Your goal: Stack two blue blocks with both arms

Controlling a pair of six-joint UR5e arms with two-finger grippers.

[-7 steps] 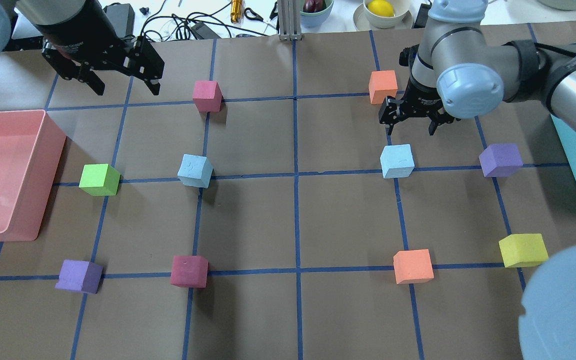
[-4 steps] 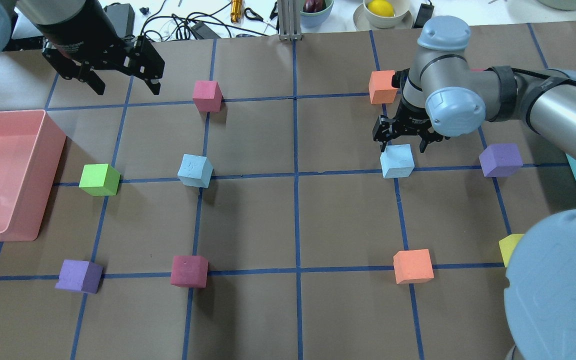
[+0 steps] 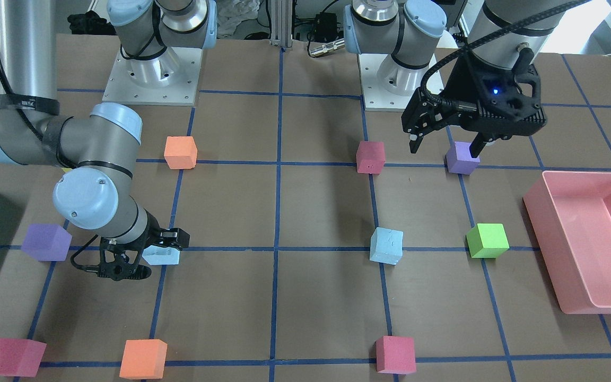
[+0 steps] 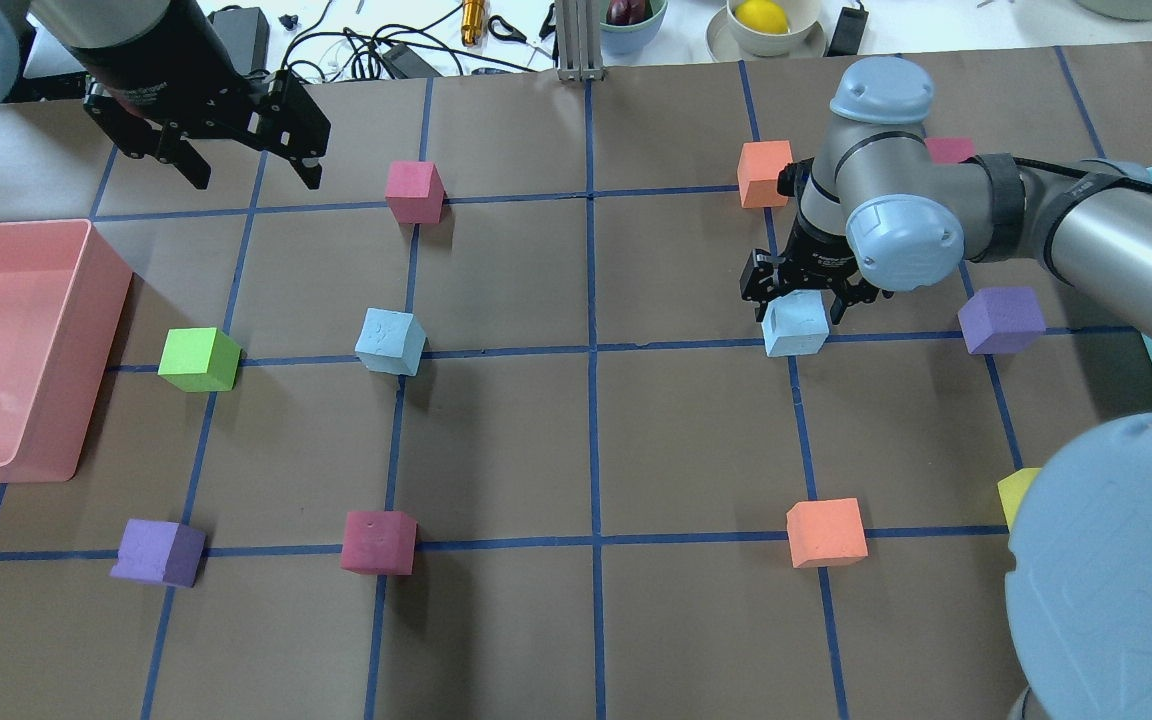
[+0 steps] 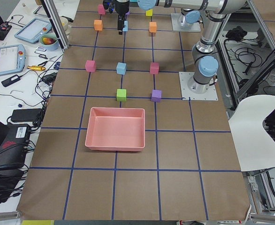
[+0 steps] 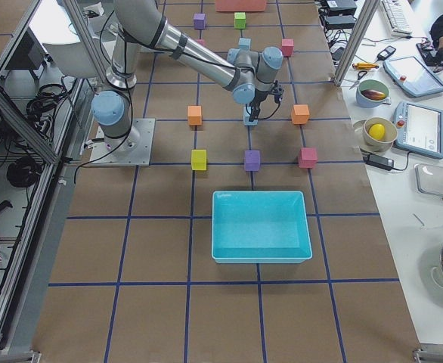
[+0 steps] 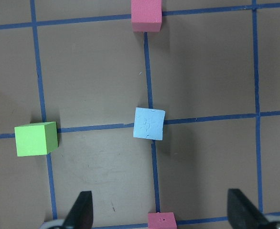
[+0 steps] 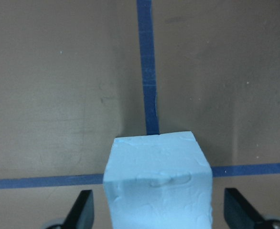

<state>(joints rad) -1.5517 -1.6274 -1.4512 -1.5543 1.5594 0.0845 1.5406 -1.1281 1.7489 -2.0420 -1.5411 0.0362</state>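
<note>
The right fingers (image 8: 81,210) flank one blue block (image 8: 158,181) on the surface (image 8: 59,95), spread wide, not touching it. The left fingers (image 7: 80,210), spread and empty, hang above the other block (image 7: 149,123).

a brown table (image 4: 506,440) taped in a blue grid carries a pink bin (image 4: 101,330) near a green cube (image 4: 198,359); a teal bin (image 6: 261,257) sits at the opposite end near a purple cube (image 4: 1002,320) and a half-hidden yellow cube (image 4: 1016,495); past the edge, seemingly a lemon (image 4: 762,15) in a bowl (image 4: 771,42)
</note>
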